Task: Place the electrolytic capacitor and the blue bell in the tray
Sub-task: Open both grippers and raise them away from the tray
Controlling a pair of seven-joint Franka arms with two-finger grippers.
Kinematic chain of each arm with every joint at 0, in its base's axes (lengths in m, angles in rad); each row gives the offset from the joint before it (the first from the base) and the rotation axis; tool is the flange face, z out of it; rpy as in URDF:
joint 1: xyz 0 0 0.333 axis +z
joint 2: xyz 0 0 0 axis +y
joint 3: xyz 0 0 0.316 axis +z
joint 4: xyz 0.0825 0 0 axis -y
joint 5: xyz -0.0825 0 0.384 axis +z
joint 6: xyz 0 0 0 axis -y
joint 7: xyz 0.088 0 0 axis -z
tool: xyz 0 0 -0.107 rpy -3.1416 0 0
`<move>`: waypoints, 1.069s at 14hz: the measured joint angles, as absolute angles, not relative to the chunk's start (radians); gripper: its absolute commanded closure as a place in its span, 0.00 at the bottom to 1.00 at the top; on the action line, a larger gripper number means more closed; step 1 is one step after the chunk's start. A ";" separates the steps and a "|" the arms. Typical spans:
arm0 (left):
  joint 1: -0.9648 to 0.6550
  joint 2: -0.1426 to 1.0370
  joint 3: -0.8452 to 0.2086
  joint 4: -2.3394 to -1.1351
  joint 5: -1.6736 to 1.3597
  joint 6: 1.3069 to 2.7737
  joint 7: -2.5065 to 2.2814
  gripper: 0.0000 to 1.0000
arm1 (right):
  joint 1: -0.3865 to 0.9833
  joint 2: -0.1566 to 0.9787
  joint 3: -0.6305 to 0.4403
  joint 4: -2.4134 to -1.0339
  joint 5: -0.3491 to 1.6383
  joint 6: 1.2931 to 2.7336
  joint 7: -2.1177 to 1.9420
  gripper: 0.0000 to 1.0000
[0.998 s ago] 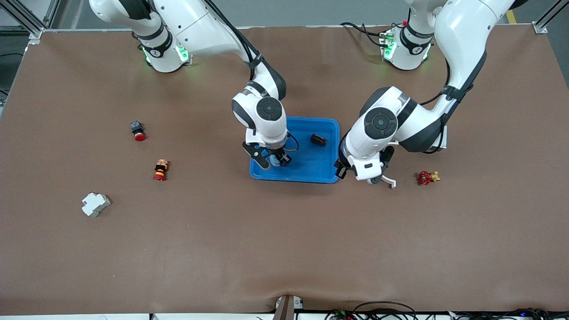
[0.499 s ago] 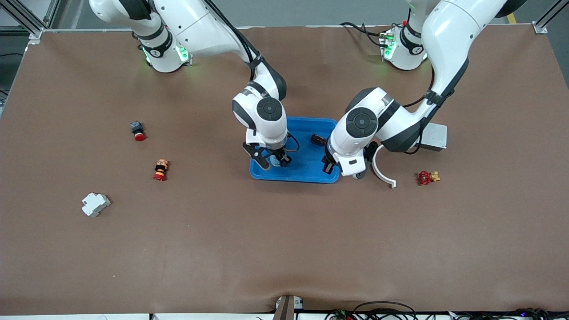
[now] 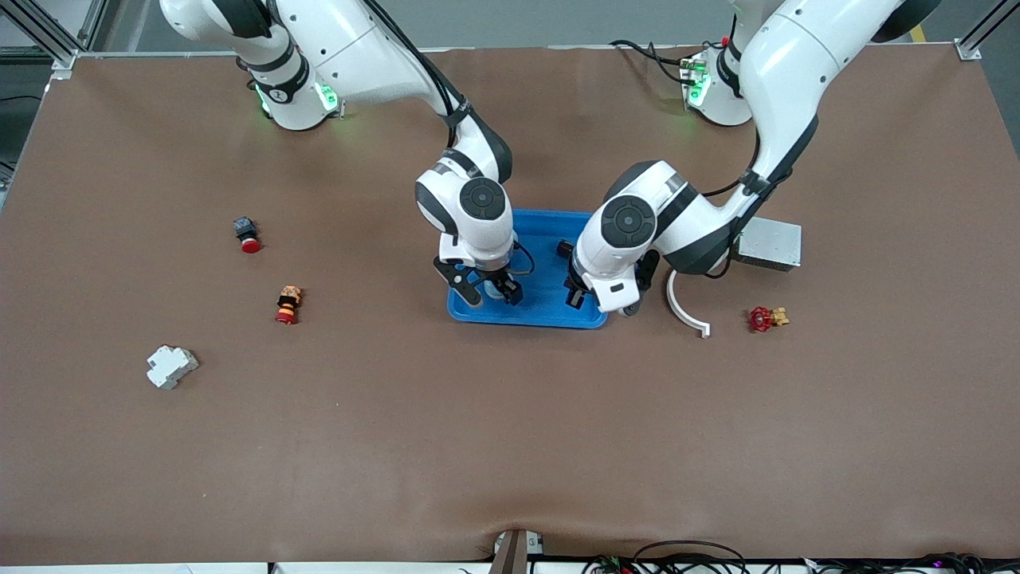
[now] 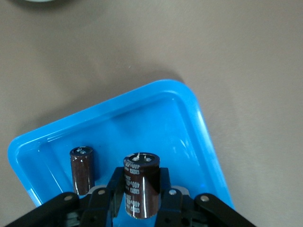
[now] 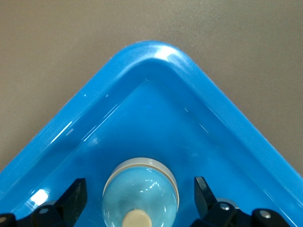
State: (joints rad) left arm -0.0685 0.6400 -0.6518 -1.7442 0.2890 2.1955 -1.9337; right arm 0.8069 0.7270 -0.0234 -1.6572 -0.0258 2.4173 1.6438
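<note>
Down in the tray: right gripper with fingers spread wide either side of the blue bell, bell resting on the tray floor near a corner, touched by neither finger. Over the tray's end toward the left arm: left gripper clamped on an electrolytic capacitor, held upright above the blue floor. Already lying in the tray, just beside: a second dark capacitor. Elsewhere on the table: grey metal box, white curved piece, red valve

blue bell cut off by frame edge
</note>
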 measured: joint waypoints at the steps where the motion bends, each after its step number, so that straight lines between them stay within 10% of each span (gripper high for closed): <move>1: -0.082 0.649 -0.640 -1.744 0.293 2.196 -1.949 1.00 | 0.807 0.727 -0.024 -1.655 -0.026 2.417 1.644 0.00; 9: -0.121 0.725 -0.612 -1.744 0.332 2.199 -2.007 1.00 | 0.805 0.725 -0.031 -1.620 -0.028 2.382 1.625 0.00; 11: -0.121 0.733 -0.611 -1.743 0.332 2.205 -2.007 0.80 | 0.793 0.713 -0.035 -1.610 -0.029 2.319 1.570 0.00; 15: -0.121 0.741 -0.610 -1.743 0.332 2.230 -2.007 0.00 | 0.726 0.652 -0.040 -1.602 -0.030 2.145 1.383 0.00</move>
State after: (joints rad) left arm -0.1206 0.7411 -0.6105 -1.7428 0.3322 2.2302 -2.0068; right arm 0.7261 0.6516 -0.0403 -1.6022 -0.0295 2.1454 1.3829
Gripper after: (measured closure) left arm 0.604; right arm 0.000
